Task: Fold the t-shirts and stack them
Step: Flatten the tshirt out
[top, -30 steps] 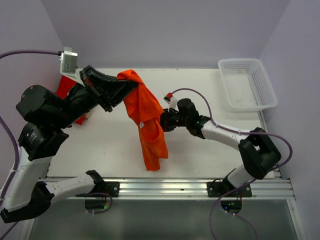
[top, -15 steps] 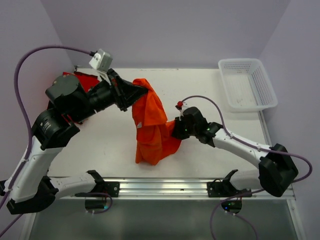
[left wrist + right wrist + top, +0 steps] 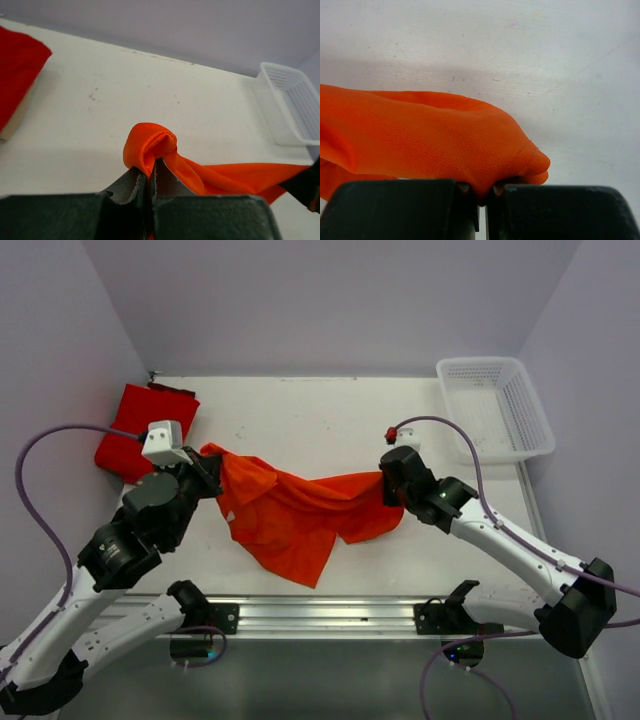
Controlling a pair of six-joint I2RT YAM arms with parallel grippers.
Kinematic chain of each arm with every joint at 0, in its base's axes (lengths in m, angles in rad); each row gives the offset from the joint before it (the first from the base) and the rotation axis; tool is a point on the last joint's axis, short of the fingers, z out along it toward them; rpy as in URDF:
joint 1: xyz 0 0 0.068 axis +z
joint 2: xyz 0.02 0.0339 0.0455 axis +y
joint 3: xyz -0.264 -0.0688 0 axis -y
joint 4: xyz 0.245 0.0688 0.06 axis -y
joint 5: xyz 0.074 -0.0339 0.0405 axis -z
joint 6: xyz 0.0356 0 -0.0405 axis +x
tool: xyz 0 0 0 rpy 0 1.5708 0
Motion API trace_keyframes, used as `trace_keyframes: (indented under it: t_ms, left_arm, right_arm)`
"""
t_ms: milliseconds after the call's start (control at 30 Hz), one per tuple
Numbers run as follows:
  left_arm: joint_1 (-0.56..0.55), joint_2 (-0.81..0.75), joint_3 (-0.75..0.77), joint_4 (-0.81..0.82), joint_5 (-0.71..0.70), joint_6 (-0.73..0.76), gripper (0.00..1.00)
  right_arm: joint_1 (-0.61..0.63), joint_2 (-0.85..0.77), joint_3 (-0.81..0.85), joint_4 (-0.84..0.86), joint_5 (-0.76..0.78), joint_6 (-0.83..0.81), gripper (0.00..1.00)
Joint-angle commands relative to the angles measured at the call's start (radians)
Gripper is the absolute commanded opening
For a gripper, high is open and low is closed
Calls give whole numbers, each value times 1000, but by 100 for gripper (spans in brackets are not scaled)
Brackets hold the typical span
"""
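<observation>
At centre, left gripper (image 3: 207, 464) and right gripper (image 3: 384, 484) each clamp an orange shirt (image 3: 300, 517) edge, presumably spreading it for folding

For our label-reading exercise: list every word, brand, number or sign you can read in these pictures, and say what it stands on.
No text can be read in any view.
The orange t-shirt has a small white label, unreadable; the red t-shirt, the white basket and the table show no print, label or number.
</observation>
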Motion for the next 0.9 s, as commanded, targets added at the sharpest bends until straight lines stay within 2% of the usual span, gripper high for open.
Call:
trace_keyframes:
  t_ms: [0,100,400,433,467,533,567,600,667,700,800,867]
  left_arm:
    - [3,-35,-119,48,-213,-124,0]
    - [3,-41,-266,48,-211,-224,0]
    - [5,-130,-513,-51,-373,-545,5]
    - [5,-141,-524,-82,-394,-589,7]
    - [3,-165,-534,-150,-410,-684,15]
    - [5,-191,-560,-212,-437,-764,18]
    - [5,-219,-567,-261,-435,-825,22]
    - [5,-228,-580,-284,-431,-853,45]
    - [5,-257,-593,-306,-415,-870,72]
    - [3,-262,-604,-307,-394,-870,90]
    - [3,-273,-610,-259,-319,-796,100]
    - [3,-270,-607,-175,-258,-681,100]
  right_arm:
    - [1,-1,67,-77,79,11,0]
    - [1,2,79,-98,79,18,0]
    - [0,-13,113,-170,128,23,0]
    - [0,-10,116,-174,134,23,0]
    - [-2,-1,122,-177,133,18,0]
    - [-6,11,129,-180,130,20,0]
    - [-9,22,133,-180,128,18,0]
    - [-12,27,139,-178,125,18,0]
    - [-17,43,146,-177,122,18,0]
    - [-22,50,151,-175,117,18,0]
    - [-25,73,160,-167,103,15,0]
    - [-26,83,162,-160,93,12,0]
